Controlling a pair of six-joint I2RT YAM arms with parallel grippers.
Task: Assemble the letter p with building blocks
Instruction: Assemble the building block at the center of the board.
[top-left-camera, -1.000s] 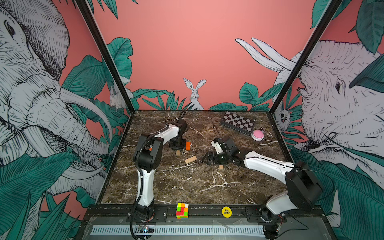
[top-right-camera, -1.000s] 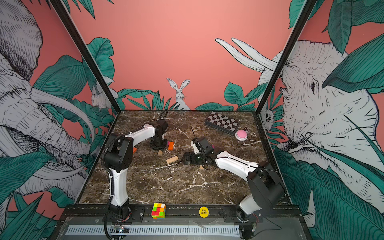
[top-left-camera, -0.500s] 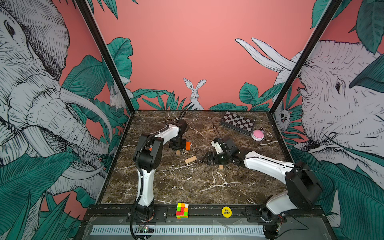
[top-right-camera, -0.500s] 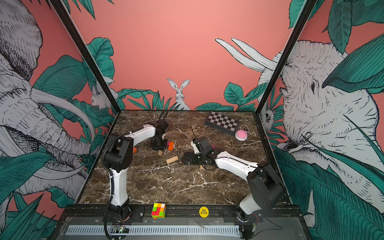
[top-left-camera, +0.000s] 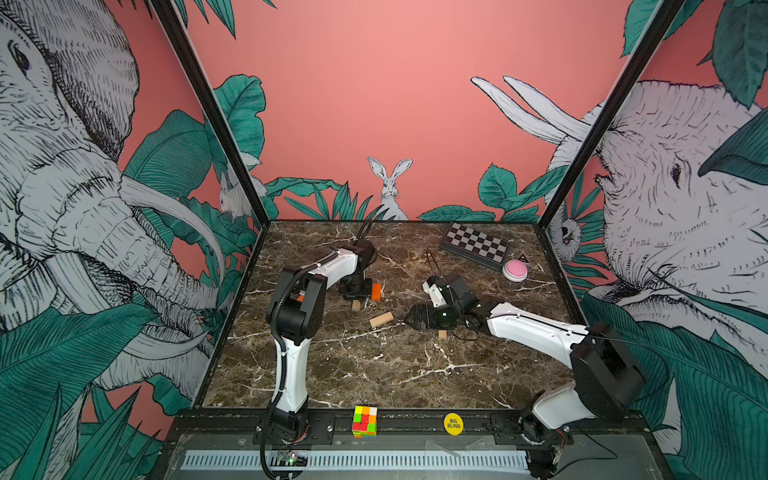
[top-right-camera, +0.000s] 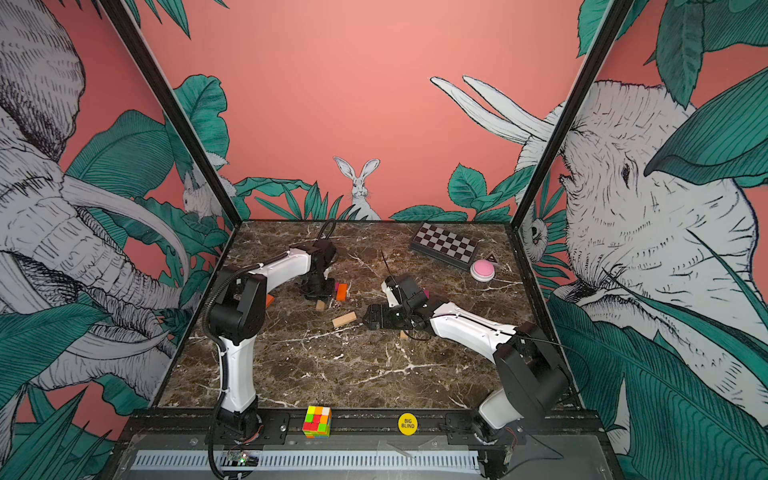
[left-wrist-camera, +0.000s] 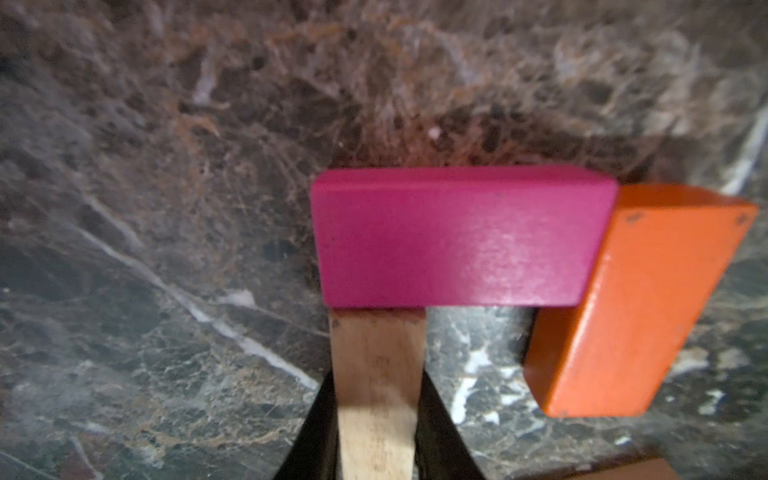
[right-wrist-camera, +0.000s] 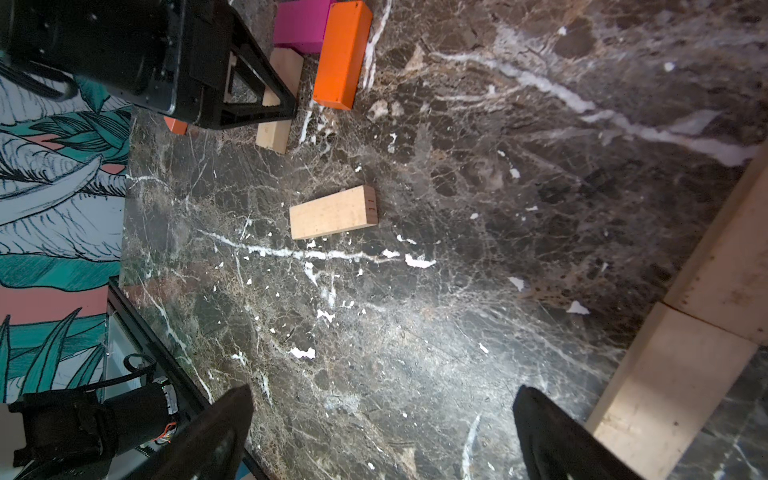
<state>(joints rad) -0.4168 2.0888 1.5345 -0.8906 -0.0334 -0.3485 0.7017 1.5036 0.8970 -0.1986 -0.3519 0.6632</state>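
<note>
Left gripper: its jaws are drawn in onto the two long sides of a tan stem block; the block appears to lie flat on the marble table
Partial letter: a magenta block lies crosswise against the stem's far end as the top bar; an orange block touches the magenta block's other end and slants back alongside the stem, with bare marble between them; the bowl has no lower bar yet
Step in hand: probably squaring the stem to the magenta block; press it lengthwise until flush, then part the jaws straight outward without twisting; a sideways nudge would likely shift the magenta and orange pieces
Loose tan block: lies flat and alone between the two grippers, near the letter; a likely piece to close the bowl
Right gripper: its jaws are spread wide and hold nothing; it hovers low over bare marble near the loose tan block
Around, left side: a small orange block sits by the left arm, partly hidden
In the way: the left gripper's body crowds the letter, so the right arm has little room to reach in
Around, right side: two tan blocks lie end to end beside the right gripper; a checkered box and a pink round button sit at the back, side by side
Front rail: a puzzle cube and a yellow disc, clear of the work
</note>
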